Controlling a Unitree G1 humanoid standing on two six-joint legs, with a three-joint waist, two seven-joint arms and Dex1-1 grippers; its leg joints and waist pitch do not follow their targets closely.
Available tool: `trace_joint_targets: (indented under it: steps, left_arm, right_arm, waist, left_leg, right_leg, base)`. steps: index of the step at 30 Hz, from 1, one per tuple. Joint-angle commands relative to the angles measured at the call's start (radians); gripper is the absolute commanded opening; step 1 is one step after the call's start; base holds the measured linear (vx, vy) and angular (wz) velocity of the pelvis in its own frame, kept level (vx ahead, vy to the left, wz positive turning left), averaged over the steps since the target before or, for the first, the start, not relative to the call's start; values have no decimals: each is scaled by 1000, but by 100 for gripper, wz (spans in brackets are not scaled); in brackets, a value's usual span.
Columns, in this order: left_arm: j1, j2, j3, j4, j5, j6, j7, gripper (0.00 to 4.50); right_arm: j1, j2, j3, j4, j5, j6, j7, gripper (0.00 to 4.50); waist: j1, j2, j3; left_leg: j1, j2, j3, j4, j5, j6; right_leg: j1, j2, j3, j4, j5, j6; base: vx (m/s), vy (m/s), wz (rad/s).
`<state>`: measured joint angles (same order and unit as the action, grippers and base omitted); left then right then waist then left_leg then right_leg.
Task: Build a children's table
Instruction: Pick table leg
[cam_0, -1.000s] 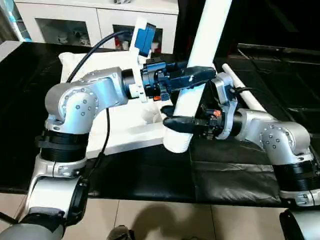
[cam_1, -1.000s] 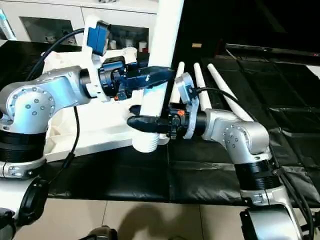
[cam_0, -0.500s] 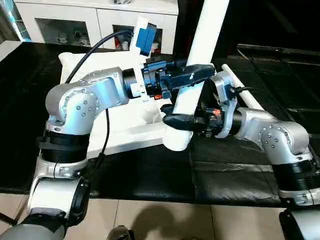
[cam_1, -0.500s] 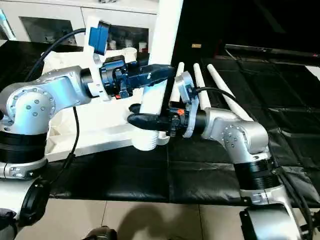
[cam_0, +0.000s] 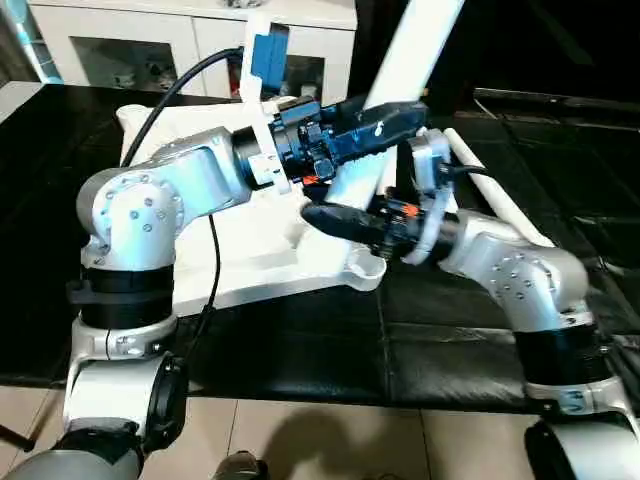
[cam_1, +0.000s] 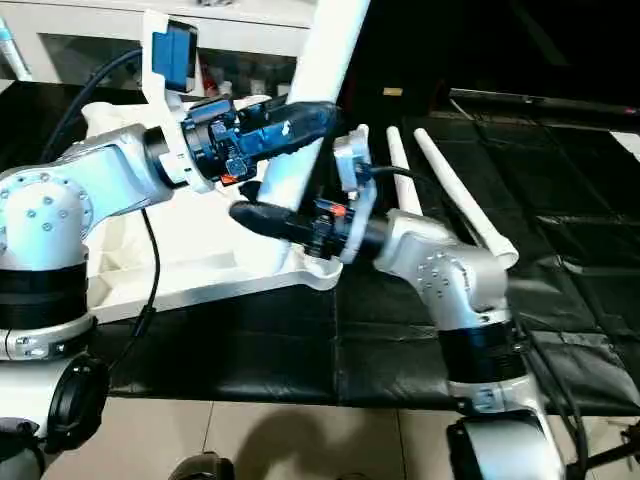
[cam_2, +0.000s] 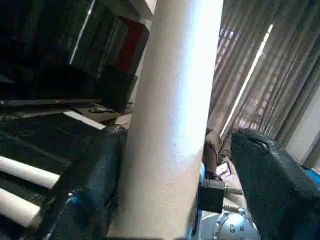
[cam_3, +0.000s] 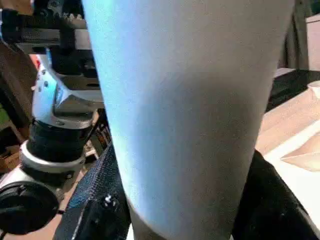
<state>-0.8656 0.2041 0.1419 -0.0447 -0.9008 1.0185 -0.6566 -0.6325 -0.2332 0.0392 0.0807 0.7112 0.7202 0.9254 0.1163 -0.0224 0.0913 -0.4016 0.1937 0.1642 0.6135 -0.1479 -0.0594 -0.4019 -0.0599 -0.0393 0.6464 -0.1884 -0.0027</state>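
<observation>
- The leg (cam_0: 405, 60) is held tilted above the near corner socket (cam_0: 362, 268) of the table top (cam_0: 250, 260), at six o'clock.
- The right end effector (cam_0: 345, 215) is clamped low on it.
- The left end effector (cam_2: 170, 165) is spread, one finger clear.
- A straight downward push is advised.

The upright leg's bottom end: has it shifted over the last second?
Yes. The leg has swung its foot inward from beyond the tabletop edge, over the black mat, to above the tabletop corner.

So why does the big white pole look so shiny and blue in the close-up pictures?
In the left wrist view a bright glare stripe runs down the leg; in the right wrist view the leg sits so close that its top looks bluish and its lower part is in shadow.
</observation>
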Motion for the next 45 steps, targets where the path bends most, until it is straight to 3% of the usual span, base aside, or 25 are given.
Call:
trace_joint_targets:
  steps: [1,4,6,11,14,15,17,19,21,22,24,27,30,35,36,40,45]
  left_arm:
    - [-20,-33,14,-41,-80,-24,-27,400]
    - [-32,-39,51,-4,-87,-51,-21,408]
    - [-56,-61,102,29,-126,-75,-5,444]
    - [-84,-99,170,21,-191,-112,44,449]
    - [-116,-121,237,54,-182,-165,155,450]
    - [-125,-109,250,96,-111,-199,228,450]
    - [-126,-104,252,110,-86,-210,250,450]
    - [-120,-58,210,176,60,-254,318,450]
    - [-100,-9,112,214,203,-276,352,450]
    - [-84,6,47,218,254,-270,362,450]
    - [-78,1,17,214,263,-260,379,450]
    - [-71,7,-41,190,285,-267,340,450]
    - [-68,-17,-147,127,279,-264,259,450]
    - [-64,-33,-163,108,261,-256,207,450]
    - [-56,-38,-165,86,245,-249,172,450]
    - [-44,-30,-170,51,222,-240,145,450]
    - [-42,11,-151,98,302,-298,197,450]
  right_arm:
    - [20,3,-59,57,-40,-23,-71,199]
    - [32,20,-69,50,-41,-51,-80,199]
    - [38,27,-81,47,-31,-62,-89,199]
    - [41,36,-92,50,-27,-75,-109,194]
    - [33,43,-91,63,-53,-112,-142,193]
    - [28,44,-85,66,-84,-139,-155,193]
    - [27,43,-82,67,-95,-147,-159,193]
    - [23,46,-73,69,-128,-177,-178,193]
    - [23,52,-57,65,-155,-203,-195,193]
    - [27,53,-37,60,-176,-220,-200,193]
    - [30,53,-23,57,-189,-230,-202,193]
    - [32,50,-4,59,-212,-242,-206,193]
    - [43,33,59,73,-306,-287,-225,193]
    - [51,36,76,81,-344,-320,-234,193]
    - [56,37,83,87,-362,-341,-246,193]
    - [59,41,79,95,-371,-352,-264,193]
    - [38,77,32,149,-383,-376,-352,193]
  waist:
    - [0,14,-100]
    - [1,13,-101]
    - [2,9,-103]
    - [3,4,-102]
    - [1,4,-100]
    - [-3,5,-99]
    - [-2,2,-99]
    - [-2,5,-99]
    - [-3,7,-100]
    - [-2,8,-102]
    - [0,13,-105]
    - [5,11,-106]
    - [5,9,-103]
    - [-3,9,-98]
    - [-7,13,-98]
    - [-8,16,-100]
    - [-10,17,-100]
  left_leg:
    - [25,21,-2,-64,-186,-51]
    - [25,19,-2,-64,-189,-50]
    - [25,19,-2,-64,-179,-53]
    - [22,18,-1,-62,-174,-41]
    - [22,19,-1,-62,-184,-40]
    - [24,19,-2,-64,-193,-42]
    - [24,18,-2,-65,-190,-45]
    - [26,21,-6,-68,-190,-49]
    - [28,23,-9,-71,-194,-56]
    - [27,22,-9,-70,-176,-59]
    - [29,24,-8,-66,-154,-62]
    - [25,21,-7,-65,-144,-55]
    - [24,21,-5,-65,-159,-60]
    - [23,18,-5,-67,-212,-63]
    - [23,18,-6,-67,-218,-60]
    - [25,20,-8,-66,-217,-55]
    - [27,20,-8,-68,-225,-59]
  right_leg:
    - [51,-63,33,-78,-153,-197]
    - [51,-62,32,-78,-150,-200]
    - [55,-63,31,-75,-127,-213]
    - [58,-64,31,-75,-115,-229]
    - [57,-63,32,-79,-145,-208]
    - [56,-60,32,-83,-170,-178]
    - [56,-60,33,-84,-186,-160]
    - [51,-59,34,-85,-197,-130]
    - [49,-61,34,-84,-213,-95]
    - [51,-62,34,-81,-189,-103]
    - [46,-61,33,-73,-122,-140]
    - [52,-62,31,-66,-53,-196]
    - [52,-65,32,-69,-76,-204]
    - [54,-65,35,-80,-171,-183]
    - [52,-64,34,-81,-180,-181]
    - [51,-62,33,-77,-155,-196]
    - [48,-60,33,-76,-150,-201]
  base:
    - [0,0,0]
    - [0,0,0]
    - [0,0,0]
    - [0,0,0]
    - [0,0,0]
    - [0,0,0]
    - [0,0,0]
    - [0,0,0]
    - [0,0,0]
    - [0,0,0]
    - [0,0,0]
    - [0,0,0]
    - [0,0,0]
    - [0,0,0]
    - [0,0,0]
    - [0,0,0]
    - [0,0,0]
